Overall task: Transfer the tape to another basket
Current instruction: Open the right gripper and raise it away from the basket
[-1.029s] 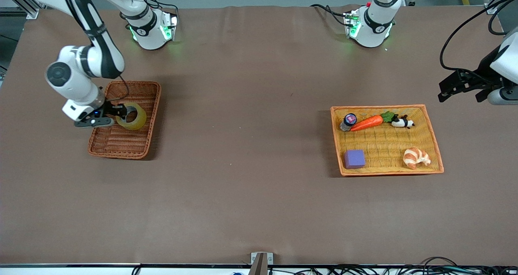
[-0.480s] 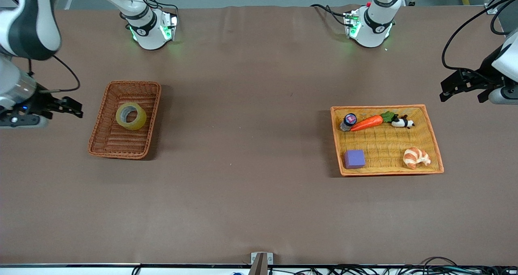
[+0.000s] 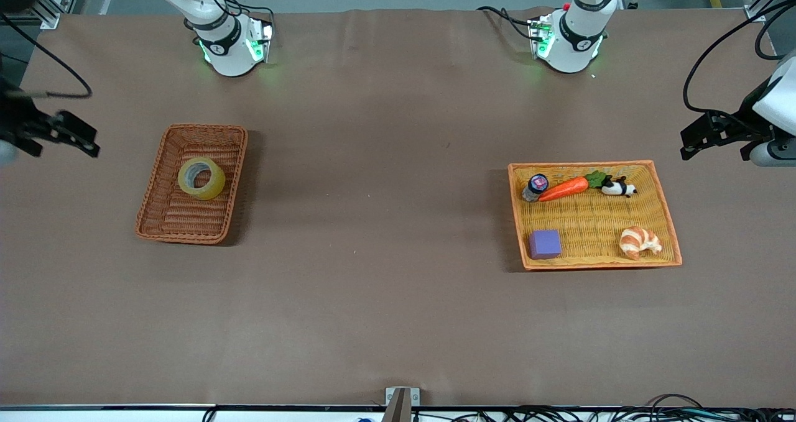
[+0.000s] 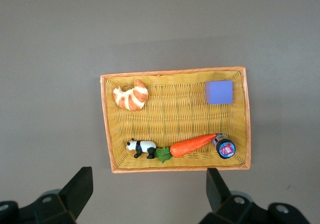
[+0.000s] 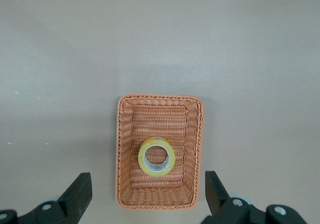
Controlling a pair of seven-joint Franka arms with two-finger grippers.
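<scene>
The brown counter (image 3: pixel 385 223) carries two woven containers well apart. Toward the left arm's end lies a wide orange-yellow woven tray (image 3: pixel 665 214). Toward the right arm's end sits the darker reddish-brown basket (image 3: pixel 168 223).

The left claw (image 3: pixel 715 137) hangs in the air at the counter's edge, beside the tray, its fingers (image 4: pixel 77 191) spread wide and holding nothing. The right claw (image 3: pixel 59 137) hangs over the counter's edge beside the basket, fingers (image 5: pixel 80 194) likewise released and empty.

The tape (image 3: pixel 201 178) lies flat inside the basket, in the half farther from the front camera, its grey core facing up.

In the tray, a carrot (image 3: pixel 564 188) lies along the farther rim, between a small dark-capped jar (image 3: pixel 535 186) and a panda figure (image 3: pixel 617 188). A croissant (image 3: pixel 639 242) and a purple block (image 3: pixel 545 243) occupy the nearer corners.
</scene>
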